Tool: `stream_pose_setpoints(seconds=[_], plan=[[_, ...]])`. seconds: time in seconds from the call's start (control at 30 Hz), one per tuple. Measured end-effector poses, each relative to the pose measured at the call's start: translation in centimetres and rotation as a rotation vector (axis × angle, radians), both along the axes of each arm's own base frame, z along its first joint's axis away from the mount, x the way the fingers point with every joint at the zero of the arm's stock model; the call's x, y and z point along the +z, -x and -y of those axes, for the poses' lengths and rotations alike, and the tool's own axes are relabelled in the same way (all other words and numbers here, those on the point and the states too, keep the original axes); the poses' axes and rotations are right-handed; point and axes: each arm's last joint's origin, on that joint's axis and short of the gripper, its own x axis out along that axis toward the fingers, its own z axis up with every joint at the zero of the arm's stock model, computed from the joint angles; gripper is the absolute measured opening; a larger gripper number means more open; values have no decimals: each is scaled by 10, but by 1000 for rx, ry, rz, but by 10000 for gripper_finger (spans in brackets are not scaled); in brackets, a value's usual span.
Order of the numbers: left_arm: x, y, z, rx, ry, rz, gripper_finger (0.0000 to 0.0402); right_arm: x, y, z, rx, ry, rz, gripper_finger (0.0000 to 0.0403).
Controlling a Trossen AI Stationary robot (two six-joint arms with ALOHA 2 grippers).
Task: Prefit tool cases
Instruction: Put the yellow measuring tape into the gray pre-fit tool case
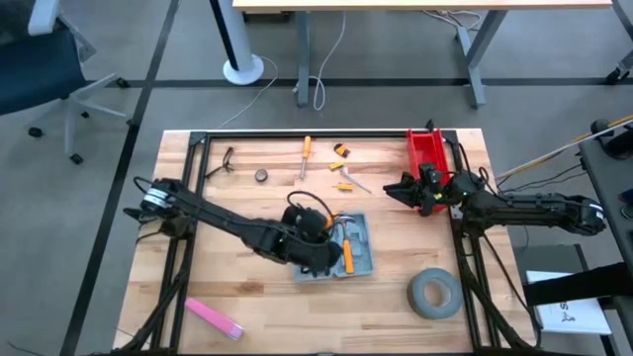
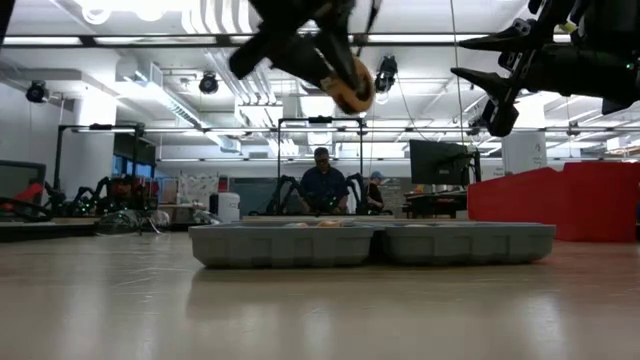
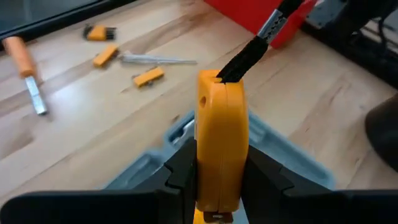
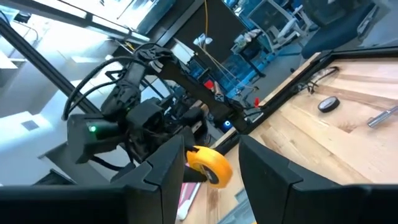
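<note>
The blue-grey tool case (image 1: 358, 259) lies open and flat on the table's middle, and shows as two shallow halves in the low view (image 2: 372, 244). An orange tool (image 1: 347, 253) sits in one of its recesses. My left gripper (image 1: 324, 233) hovers over the case, shut on an orange disc-shaped tool like a tape measure (image 3: 219, 134), which also shows in the low view (image 2: 352, 86) and the right wrist view (image 4: 209, 166). My right gripper (image 1: 401, 188) is open and raised off the table, right of the case and beside the red bin (image 1: 427, 148). My left gripper pinches the orange tool's two flat sides (image 3: 205, 174) between its fingers (image 3: 181, 167), narrow edge facing the wrist camera. It comes from above, slanting toward the table's right. The tool is lifted clear above the open case, and a black strap (image 3: 249, 53) runs off its far end.
Along the far side lie an orange-handled screwdriver (image 1: 306, 156), small orange bits (image 1: 341, 150), a silver tool (image 1: 358, 182), a small dark round part (image 1: 261, 175) and a black wire piece (image 1: 223, 163). A grey tape roll (image 1: 435, 294) and a pink object (image 1: 213, 318) lie near the front edge.
</note>
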Motion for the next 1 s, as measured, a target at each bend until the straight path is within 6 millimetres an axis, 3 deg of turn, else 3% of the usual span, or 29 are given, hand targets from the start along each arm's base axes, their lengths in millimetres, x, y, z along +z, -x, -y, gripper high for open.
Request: stream_pose_setpoints(seconds=[0.2, 0.43, 0.73, 1.0], plan=[[-2, -17, -25, -36, 1, 74, 88, 0, 0, 0, 1, -1, 0, 138], [-32, -23, -45, -84, 84, 229, 88, 1, 1, 0, -1, 13, 6, 125], [-75, -4, -53, -53, 163, 466, 88, 1, 1, 0, -1, 15, 5, 112], [-99, 24, -58, -26, 262, 693, 88, 1, 1, 0, -2, 16, 5, 112]])
